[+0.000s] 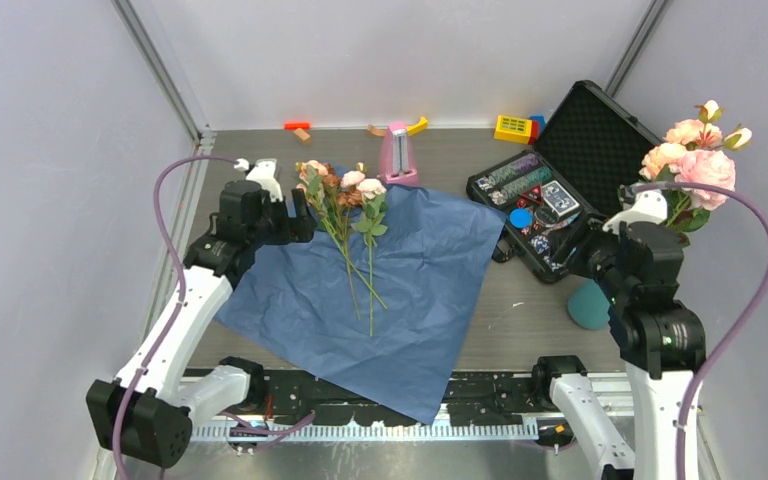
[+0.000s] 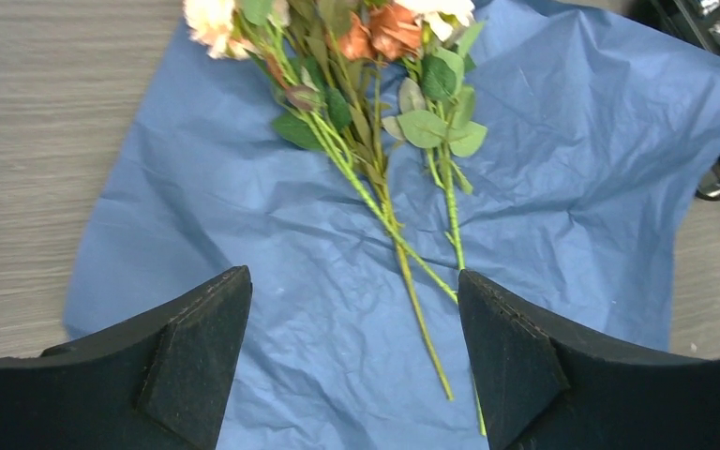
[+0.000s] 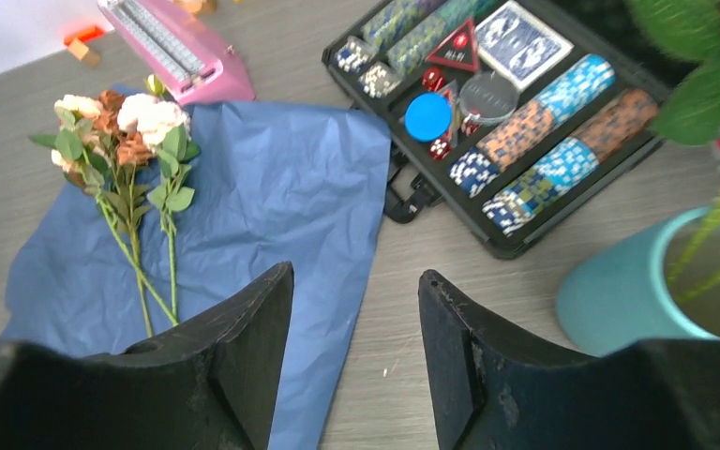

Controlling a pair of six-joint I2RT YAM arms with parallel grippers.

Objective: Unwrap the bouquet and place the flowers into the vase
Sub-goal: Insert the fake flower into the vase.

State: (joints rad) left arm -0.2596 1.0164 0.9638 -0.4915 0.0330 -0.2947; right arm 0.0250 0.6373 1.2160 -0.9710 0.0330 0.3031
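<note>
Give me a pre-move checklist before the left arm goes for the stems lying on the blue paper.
1. Blue paper spread flat, unwrapped: ok.
2. Loose flowers lying free on the paper, nothing over them: ok.
3. Left gripper open and empty above the stems: ok.
4. Right gripper open, empty, away from the paper: ok.
5. Vase standing upright, pink roses in it: ok.
6. Room in the vase for more stems: cannot tell.

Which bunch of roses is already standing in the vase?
The pink bunch at the right, upright in the teal vase; the other roses lie flat on the blue paper.
</note>
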